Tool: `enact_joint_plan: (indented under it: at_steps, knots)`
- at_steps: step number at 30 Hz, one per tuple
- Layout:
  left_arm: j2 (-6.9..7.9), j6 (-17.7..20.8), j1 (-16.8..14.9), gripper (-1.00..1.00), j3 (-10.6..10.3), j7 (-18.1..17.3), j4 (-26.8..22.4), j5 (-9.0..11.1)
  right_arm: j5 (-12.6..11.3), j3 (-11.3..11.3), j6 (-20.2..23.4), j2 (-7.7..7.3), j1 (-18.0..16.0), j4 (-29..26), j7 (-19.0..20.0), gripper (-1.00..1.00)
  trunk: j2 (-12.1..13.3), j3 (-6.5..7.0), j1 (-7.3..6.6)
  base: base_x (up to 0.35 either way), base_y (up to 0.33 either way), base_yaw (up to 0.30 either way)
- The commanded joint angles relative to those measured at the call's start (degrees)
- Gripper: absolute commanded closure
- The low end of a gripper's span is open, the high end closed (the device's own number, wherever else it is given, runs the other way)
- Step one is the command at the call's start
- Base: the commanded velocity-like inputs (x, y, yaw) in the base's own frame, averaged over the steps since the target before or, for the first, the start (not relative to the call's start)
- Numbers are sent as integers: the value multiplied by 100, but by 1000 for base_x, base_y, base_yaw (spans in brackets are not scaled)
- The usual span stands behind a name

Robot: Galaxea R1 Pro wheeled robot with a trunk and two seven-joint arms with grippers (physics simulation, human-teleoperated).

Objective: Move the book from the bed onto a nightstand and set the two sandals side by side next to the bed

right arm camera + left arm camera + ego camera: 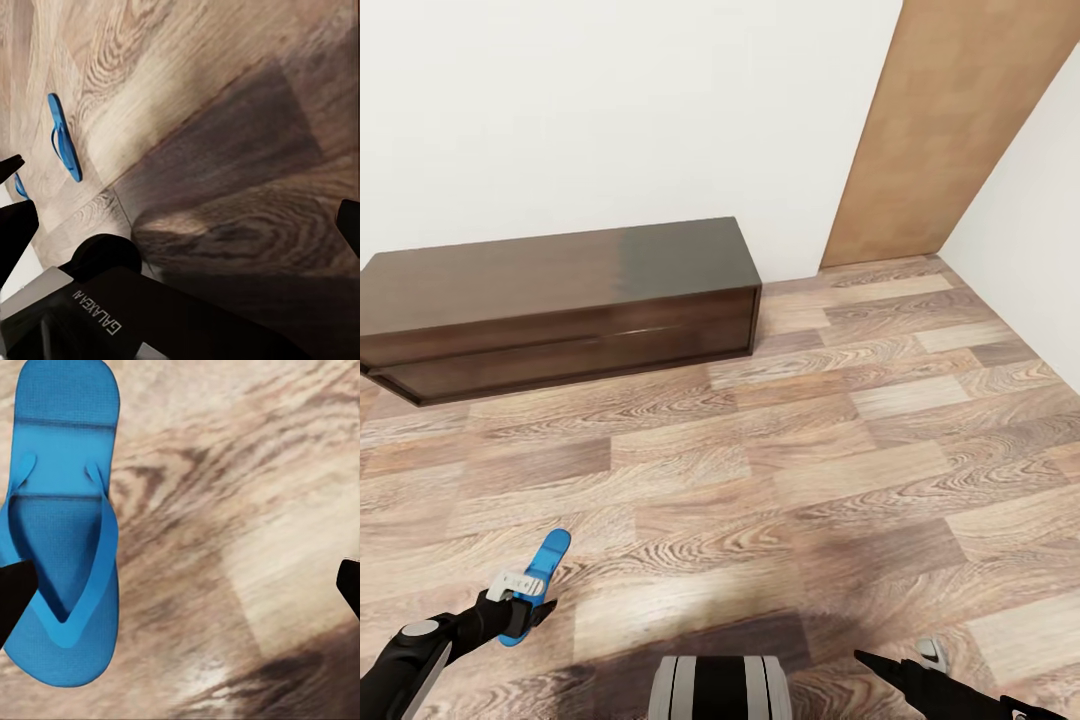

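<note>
Left wrist view: blue sandal (64, 521), flat thin sole, thong straps meeting in a V, matte rubbery surface, lying on the floor (247, 510), partly hidden by one dark fingertip (15, 596) of the left pincer (180, 592); fingers spread wide apart at the frame's two edges. The sandal is not clamped.

Head view: same sandal (538, 585) beneath the left pincer (520, 600), lying on light wood-plank flooring (810, 450) with strong swirling grain. Right pincer (905, 665) low at the corner, nothing in it, opening hard to judge there; in the right wrist view, fingertips (15, 229) wide apart.

Right wrist view: sandal (64, 139) seen edge-on beyond the robot's dark base (112, 300).

Beyond: long low dark-wood cabinet (560, 300), glossy, box-shaped, against a plain white wall (610, 110); brown wooden door (950, 130) at the room's corner.
</note>
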Motion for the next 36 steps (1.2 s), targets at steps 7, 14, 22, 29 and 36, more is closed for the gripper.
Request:
enact_joint_plan:
  at_steps: [7, 14, 22, 29, 36]
  knots:
    - [-4, 35, 0, -100, 22, -38, -9, -26, -34, -1, 44, -1, -1, -1, 4, -100, -8, -115, 12, 0, 0, 0]
    - [-4, 31, 2, -100, 24, -40, -9, -26, -34, -1, 45, -1, -1, -1, 4, -100, -8, -115, 12, 0, 60, 0]
    - [-4, 28, -2, -100, 29, -38, -9, -27, -32, -1, 44, -1, -1, 1, 4, -100, -8, -115, 12, 0, 83, 0]
    - [-4, 9, 1, -100, 30, -35, -9, -26, -31, -1, 45, -1, -1, 0, 4, -100, -8, -115, 12, 28, 60, 0]
    - [-4, -29, 1, -100, 32, -22, -9, -26, -32, -1, 42, -1, -1, -2, 4, -100, -8, -115, 12, 58, 84, 0]
